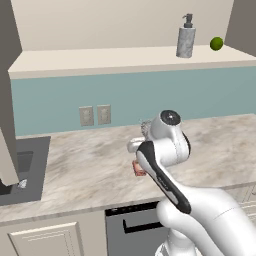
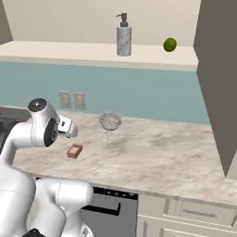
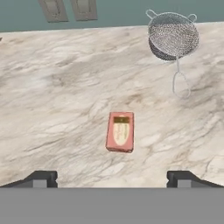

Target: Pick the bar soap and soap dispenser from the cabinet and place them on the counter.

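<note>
Now bar soap (image 3: 120,131) flat on counter (image 3: 57,109), gripper (image 3: 112,178) wide open above it, seemingly clear, soap dispenser (image 2: 123,35) upright on cabinet (image 2: 69,50) shelf.

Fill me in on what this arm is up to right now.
The arm is moving soaps from the cabinet down to the counter. The bar soap lies flat on the counter, and the gripper hovers above it, open and holding nothing. The soap dispenser stands upright on the cabinet shelf, near a lime. A wire-mesh strainer rests on the counter beyond the soap.
</note>
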